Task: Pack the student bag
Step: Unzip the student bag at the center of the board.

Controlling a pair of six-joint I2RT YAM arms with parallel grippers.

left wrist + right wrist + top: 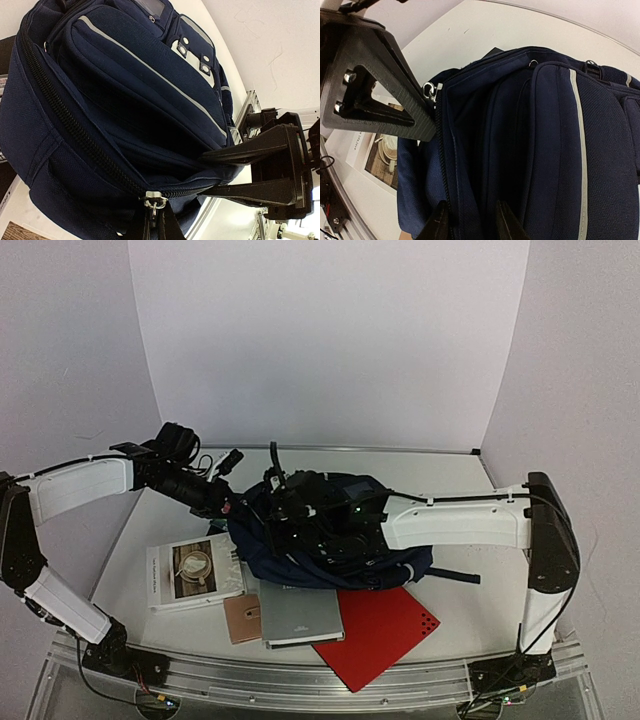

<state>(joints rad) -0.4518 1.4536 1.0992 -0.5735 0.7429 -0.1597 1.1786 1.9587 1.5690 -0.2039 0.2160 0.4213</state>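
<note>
The student bag (345, 540), a dark navy backpack with grey stripes, lies in the middle of the table. It fills the left wrist view (110, 100) and the right wrist view (545, 150). My left gripper (154, 219) is at the bag's left end (228, 508), shut on the silver zipper pull (154, 201) of the main black zipper. The same pull shows in the right wrist view (429, 90). My right gripper (472, 222) reaches over the bag (275, 508) and is open, its fingers on either side of the bag's zippered edge. What is inside the bag is hidden.
In front of the bag lie a white magazine with a coffee photo (193, 573), a small brown notebook (242, 618), a grey notebook (300, 615) and a red folder (385, 630). White walls enclose the back and sides. A metal rail (300, 680) runs along the near edge.
</note>
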